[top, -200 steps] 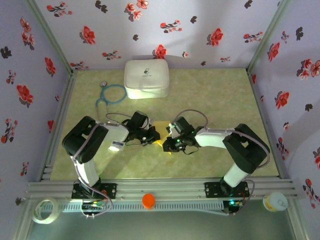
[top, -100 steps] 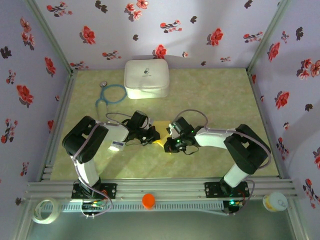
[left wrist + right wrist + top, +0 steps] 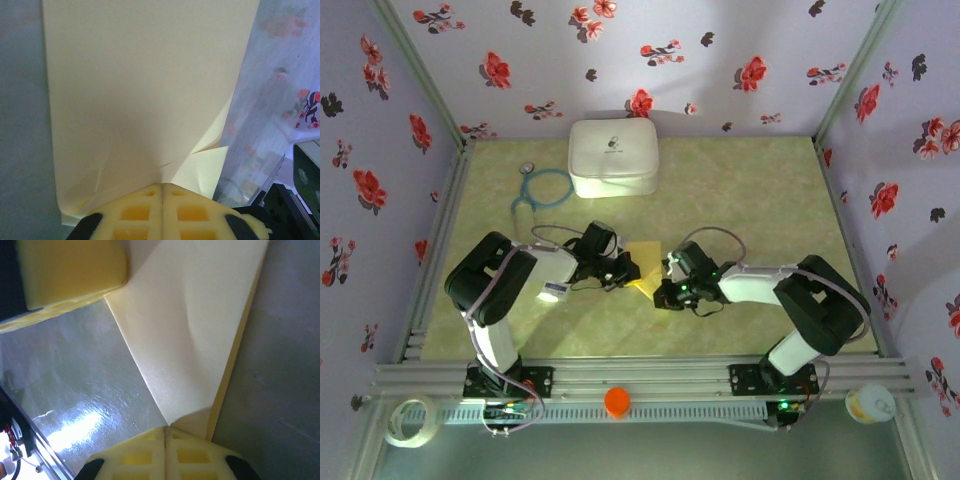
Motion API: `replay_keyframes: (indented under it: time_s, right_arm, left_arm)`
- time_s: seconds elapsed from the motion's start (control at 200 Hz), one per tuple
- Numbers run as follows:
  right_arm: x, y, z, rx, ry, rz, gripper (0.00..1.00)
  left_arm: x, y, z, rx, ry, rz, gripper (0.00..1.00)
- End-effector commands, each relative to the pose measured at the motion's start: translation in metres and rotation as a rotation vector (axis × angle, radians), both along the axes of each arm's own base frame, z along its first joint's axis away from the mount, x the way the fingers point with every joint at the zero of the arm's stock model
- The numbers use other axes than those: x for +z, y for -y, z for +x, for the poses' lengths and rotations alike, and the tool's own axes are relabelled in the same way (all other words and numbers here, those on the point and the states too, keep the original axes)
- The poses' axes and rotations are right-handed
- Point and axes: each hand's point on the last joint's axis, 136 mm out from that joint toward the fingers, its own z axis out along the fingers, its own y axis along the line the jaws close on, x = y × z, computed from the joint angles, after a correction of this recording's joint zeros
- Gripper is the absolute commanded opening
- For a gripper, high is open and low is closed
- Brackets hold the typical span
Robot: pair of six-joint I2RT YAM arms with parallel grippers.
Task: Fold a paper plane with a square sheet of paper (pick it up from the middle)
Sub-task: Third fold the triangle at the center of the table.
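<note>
The yellow square sheet of paper (image 3: 642, 262) hangs between my two grippers at the middle of the mat, partly folded with overlapping layers (image 3: 145, 90). My left gripper (image 3: 624, 271) is shut on one edge of it, pads pressed together (image 3: 163, 186) where creased flaps meet. On the sheet's other side, my right gripper (image 3: 666, 291) is shut on a pointed corner (image 3: 165, 428), and the paper (image 3: 190, 325) spreads away from it just above the mat. A left fingertip (image 3: 70, 270) shows at the top of the right wrist view. A finished paper plane is out of view.
A white rounded case (image 3: 612, 157) stands at the back, with a teal stethoscope (image 3: 542, 188) to its left. A small white packet (image 3: 554, 292) lies by the left arm. An orange cap (image 3: 617, 401) and a tape roll (image 3: 408, 420) sit by the front rail. Flowered walls enclose the mat.
The right gripper has closed on the paper's corner and drawn slightly right and toward the near edge. More of the yellow sheet now shows between the grippers. The left gripper has stayed put.
</note>
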Motion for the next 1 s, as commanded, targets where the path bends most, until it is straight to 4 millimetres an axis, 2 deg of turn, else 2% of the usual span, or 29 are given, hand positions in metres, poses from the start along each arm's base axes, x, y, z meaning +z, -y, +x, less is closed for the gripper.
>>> replay_keyframes:
  time_s: [0.0,0.2,0.405,0.52,0.675,0.855,0.995]
  right_arm:
    - [-0.012,0.015,-0.013,-0.044,-0.068,-0.03,0.09]
    - [-0.005,0.024,-0.018,-0.092,-0.071,0.011,0.09]
    - [0.045,0.008,0.006,-0.1,0.025,0.097,0.07]
    - [0.052,-0.006,0.019,-0.078,0.033,0.112,0.07]
    - [0.035,-0.017,0.035,-0.101,-0.008,0.069,0.05]
    - [0.014,-0.017,0.036,-0.126,-0.052,0.047,0.05]
    - [-0.015,0.005,0.023,-0.151,-0.103,-0.077,0.02]
  left_arm:
    - [-0.039,-0.027,-0.009,0.03,-0.068,0.144,0.0]
    - [-0.039,-0.027,-0.009,0.032,-0.068,0.143,0.0]
    - [-0.037,-0.026,-0.008,0.019,-0.056,0.143,0.0]
    - [-0.035,-0.025,-0.006,0.01,-0.042,0.144,0.0]
    - [-0.032,-0.024,-0.003,0.008,-0.034,0.142,0.0]
    - [-0.03,-0.023,-0.002,0.005,-0.027,0.134,0.0]
    - [-0.018,-0.019,0.002,-0.002,-0.001,0.11,0.0]
